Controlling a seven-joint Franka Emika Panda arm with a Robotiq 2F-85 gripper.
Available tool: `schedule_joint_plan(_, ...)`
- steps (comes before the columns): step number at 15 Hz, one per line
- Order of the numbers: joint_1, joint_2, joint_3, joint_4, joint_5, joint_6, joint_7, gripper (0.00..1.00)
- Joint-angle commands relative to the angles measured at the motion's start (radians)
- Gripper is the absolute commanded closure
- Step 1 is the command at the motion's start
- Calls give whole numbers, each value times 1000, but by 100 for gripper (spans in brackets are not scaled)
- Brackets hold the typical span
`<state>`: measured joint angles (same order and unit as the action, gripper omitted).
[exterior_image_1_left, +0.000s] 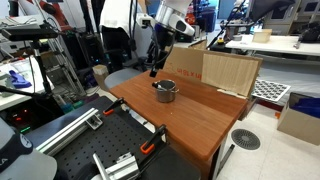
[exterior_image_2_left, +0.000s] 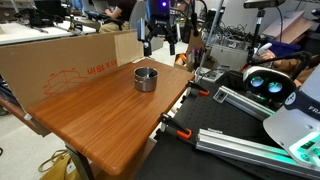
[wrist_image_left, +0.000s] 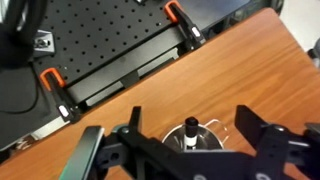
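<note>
The black pincer (exterior_image_1_left: 154, 68) hangs above the brown wooden counter (exterior_image_1_left: 190, 120), its jaws spread wide and holding nothing. In an exterior view, the small round silver metal pot (exterior_image_1_left: 165, 91) stands on the counter at the pincer's 5 o'clock, apart from it. A tan cardboard box (exterior_image_1_left: 228, 72) stands at the pot's 2 o'clock.

The wooden counter (exterior_image_2_left: 100, 110) is mostly bare, so a hand could pass freely on every side of the small metal pot (exterior_image_2_left: 146, 78), which stands alone on it. A tall cardboard box (exterior_image_2_left: 60, 65) walls off one long edge, near the pot. Orange-handled clamps (exterior_image_2_left: 178, 128) stick up along the opposite edge. The gripper (exterior_image_2_left: 160, 45) hangs above the pot with its fingers spread wide, and nothing stands between them and the pot.
</note>
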<state>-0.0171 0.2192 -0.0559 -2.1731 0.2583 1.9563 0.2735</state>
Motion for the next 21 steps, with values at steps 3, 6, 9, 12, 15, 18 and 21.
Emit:
schedule_joint_plan(3, 22, 141, 5, 128, -20, -36, 69, 0)
schedule_joint_plan(6, 37, 209, 2, 183, -32, -44, 99, 0)
schedule_joint_plan(9, 49, 263, 0, 228, -44, -51, 120, 0)
schedule_joint_plan(12, 66, 301, 0, 252, -63, -55, 137, 0)
schedule_joint_plan(15, 79, 331, 2, 274, -71, -73, 144, 0)
schedule_joint_plan(18, 85, 346, 2, 293, -74, -89, 143, 26)
schedule_joint_plan(21, 85, 353, 2, 307, -80, -96, 139, 49)
